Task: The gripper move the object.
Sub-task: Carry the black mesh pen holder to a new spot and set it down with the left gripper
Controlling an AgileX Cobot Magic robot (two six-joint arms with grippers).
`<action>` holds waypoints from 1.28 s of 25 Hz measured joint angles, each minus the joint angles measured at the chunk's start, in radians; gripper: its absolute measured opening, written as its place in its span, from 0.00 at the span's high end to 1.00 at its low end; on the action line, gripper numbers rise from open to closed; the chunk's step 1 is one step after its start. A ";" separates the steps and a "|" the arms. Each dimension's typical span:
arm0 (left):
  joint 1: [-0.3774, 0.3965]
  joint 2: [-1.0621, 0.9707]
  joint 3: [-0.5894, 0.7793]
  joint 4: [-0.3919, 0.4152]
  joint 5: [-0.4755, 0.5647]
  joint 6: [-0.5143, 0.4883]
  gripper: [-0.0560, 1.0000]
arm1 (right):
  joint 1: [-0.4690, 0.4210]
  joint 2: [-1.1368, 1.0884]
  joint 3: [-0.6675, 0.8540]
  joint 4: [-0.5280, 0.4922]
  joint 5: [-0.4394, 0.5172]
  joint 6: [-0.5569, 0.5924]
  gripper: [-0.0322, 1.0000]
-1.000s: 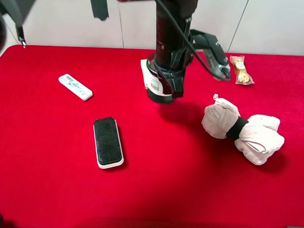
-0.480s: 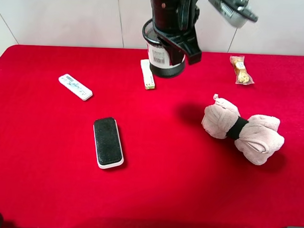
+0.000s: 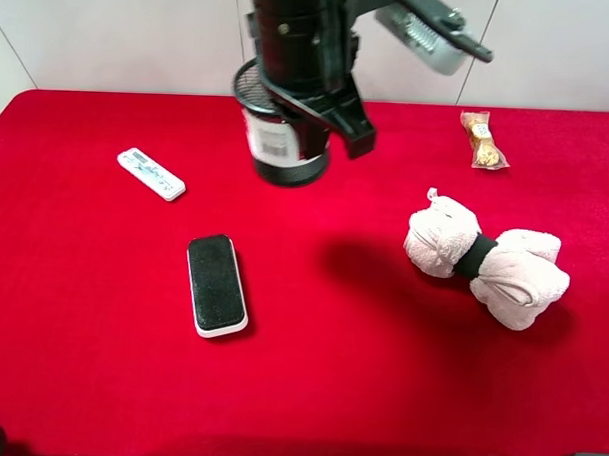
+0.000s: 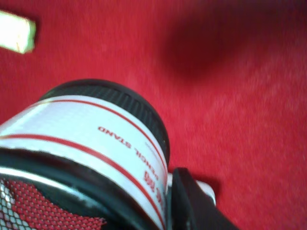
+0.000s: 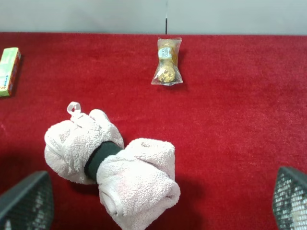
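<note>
The black wire-mesh pen cup [image 3: 280, 139] with a white-and-red label hangs tilted above the red table [image 3: 100, 361], at the back, left of centre. My left gripper [image 3: 326, 129] is shut on its rim, with a black finger [image 3: 356, 138] outside the wall. A silver-grey piece [image 3: 431, 32] sticks out from the arm to the right. The left wrist view shows the cup's label [image 4: 91, 139] and solid base close up, with one black finger [image 4: 191, 199] beside it. My right gripper [image 5: 158, 203] is open and empty, its mesh fingers [image 5: 26, 201] on either side of a rolled towel.
A black-and-white eraser block [image 3: 216, 285] lies front left and a white remote [image 3: 151, 174] at the left. A pink towel roll with a black band [image 3: 484, 259] lies right. A wrapped sweet [image 3: 482, 140] lies back right. A green-white pack [image 5: 9, 71] lies near the back.
My left gripper has lifted the pen cup off the table and carried it to the left. The green-white pack is now hidden behind the cup in the high view.
</note>
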 joint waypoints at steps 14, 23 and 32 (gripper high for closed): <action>0.000 -0.210 0.325 -0.001 -0.001 -0.140 0.89 | 0.000 0.000 0.000 0.000 0.001 0.000 0.30; 0.000 -0.311 0.520 -0.001 -0.001 -0.201 0.89 | 0.000 0.000 0.000 0.000 0.001 0.000 0.30; 0.000 -0.362 0.680 -0.001 -0.054 -0.241 0.89 | 0.000 0.000 0.000 0.000 0.001 0.000 0.30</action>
